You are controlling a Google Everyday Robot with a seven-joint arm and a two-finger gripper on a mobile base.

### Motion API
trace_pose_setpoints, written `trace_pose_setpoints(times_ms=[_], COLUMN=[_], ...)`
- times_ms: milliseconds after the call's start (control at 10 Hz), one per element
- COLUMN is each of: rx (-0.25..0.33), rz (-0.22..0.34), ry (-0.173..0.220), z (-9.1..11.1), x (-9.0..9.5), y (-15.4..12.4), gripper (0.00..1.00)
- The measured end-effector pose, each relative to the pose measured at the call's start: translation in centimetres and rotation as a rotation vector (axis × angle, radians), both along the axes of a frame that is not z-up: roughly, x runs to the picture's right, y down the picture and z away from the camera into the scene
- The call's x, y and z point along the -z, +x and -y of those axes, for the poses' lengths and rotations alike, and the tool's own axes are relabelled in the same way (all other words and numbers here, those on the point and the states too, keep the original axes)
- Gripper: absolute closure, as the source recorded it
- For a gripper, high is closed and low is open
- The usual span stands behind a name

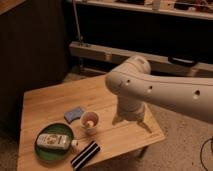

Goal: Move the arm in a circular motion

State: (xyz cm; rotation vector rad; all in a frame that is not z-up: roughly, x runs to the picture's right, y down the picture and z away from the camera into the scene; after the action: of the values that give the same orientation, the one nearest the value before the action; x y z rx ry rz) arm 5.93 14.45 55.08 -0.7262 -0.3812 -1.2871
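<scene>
The arm is a thick off-white tube with small dark screw holes. It comes in from the right edge and bends down at a rounded joint over the wooden table. The gripper hangs below the wrist, high above the table's right part, to the right of a white cup. Its pale yellowish fingers are spread apart and hold nothing.
On the table are a blue sponge, a green plate with a white bottle lying on it, and a black striped packet at the front edge. A metal rail and dark shelving stand behind.
</scene>
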Motion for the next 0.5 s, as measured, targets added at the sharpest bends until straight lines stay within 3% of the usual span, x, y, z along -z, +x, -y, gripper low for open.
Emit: trace_pose_setpoints(times_ms=[200, 500], rx=[0.035, 0.071], rz=[0.090, 0.199], ry=[-0.011, -0.003], z=[0.1, 1.1], x=[0.8, 0.3], y=[-5.5, -12.8], gripper=[0.20, 0.20])
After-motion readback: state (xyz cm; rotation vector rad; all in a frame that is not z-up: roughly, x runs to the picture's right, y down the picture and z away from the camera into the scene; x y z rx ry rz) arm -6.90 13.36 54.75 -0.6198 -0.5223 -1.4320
